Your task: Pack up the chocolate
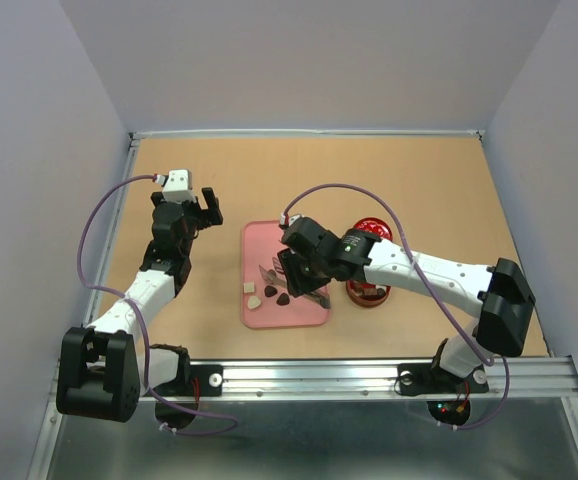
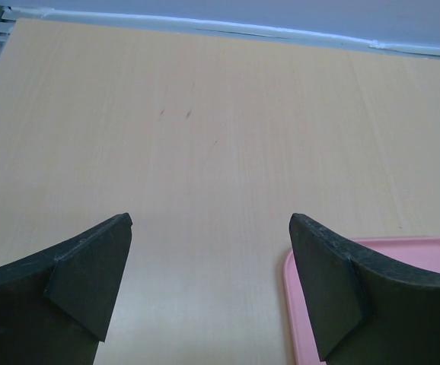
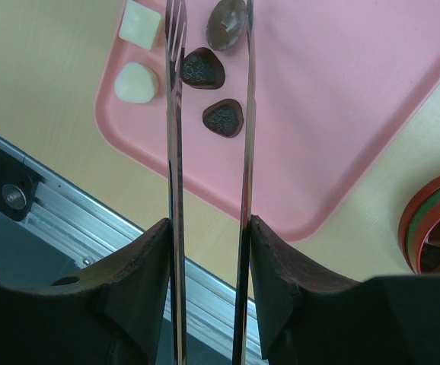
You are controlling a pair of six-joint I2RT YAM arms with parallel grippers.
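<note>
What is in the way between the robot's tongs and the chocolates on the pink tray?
Nothing visible. The tongs, clamped in the right gripper, reach over the pink tray, and the dark chocolates show right between their two tips, with nothing else in between.

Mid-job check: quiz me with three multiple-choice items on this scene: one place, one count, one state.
1. Where is the round red tin? A left of the pink rectangular tray; B right of it; C on it.
2. Cream-white chocolates on the tray? A two; B five; C none.
3. Left end effector? A open, empty; B shut on tongs; C shut on a chocolate.
B: the tin lies off the tray's right edge. A: two pale pieces at its corner. A: jaws wide, nothing between.
</note>
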